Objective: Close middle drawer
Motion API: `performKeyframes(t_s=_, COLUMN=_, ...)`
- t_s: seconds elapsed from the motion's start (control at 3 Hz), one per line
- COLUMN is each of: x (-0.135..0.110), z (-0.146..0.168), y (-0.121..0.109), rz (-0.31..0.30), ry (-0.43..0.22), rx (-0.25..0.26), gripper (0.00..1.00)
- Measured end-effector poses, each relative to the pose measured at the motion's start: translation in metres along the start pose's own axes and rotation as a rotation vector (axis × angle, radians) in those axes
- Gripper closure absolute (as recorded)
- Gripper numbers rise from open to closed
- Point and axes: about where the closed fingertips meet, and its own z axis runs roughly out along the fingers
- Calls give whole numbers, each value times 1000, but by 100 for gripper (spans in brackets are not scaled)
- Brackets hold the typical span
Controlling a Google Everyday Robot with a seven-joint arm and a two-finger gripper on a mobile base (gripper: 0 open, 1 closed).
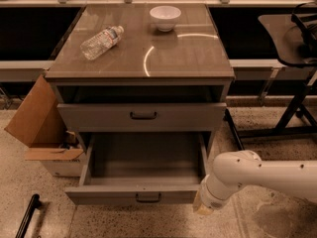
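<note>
Grey middle drawer (pixel 109 196) open toward camera (long side-to-side) | gripper (pixel 202 209) at corner, state unclear

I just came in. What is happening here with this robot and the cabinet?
The robot's arm reaches in from the right, and its tool is low, at the right front corner of the middle drawer. That drawer stands pulled far out and looks empty, so it is not yet closed. Whether the tool touches the drawer front cannot be told. On the cabinet top, a plastic bottle lies on its side and a white bowl stands upright.
</note>
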Motion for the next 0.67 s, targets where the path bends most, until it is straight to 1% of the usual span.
performKeyframes(t_s=0.33, x=8, z=20, y=-4, rz=39, ry=-16, rx=11, gripper=100)
performKeyframes(t_s=0.67, x=20, z=51, y=-17, rz=85, ry=-64, rx=57, gripper=100)
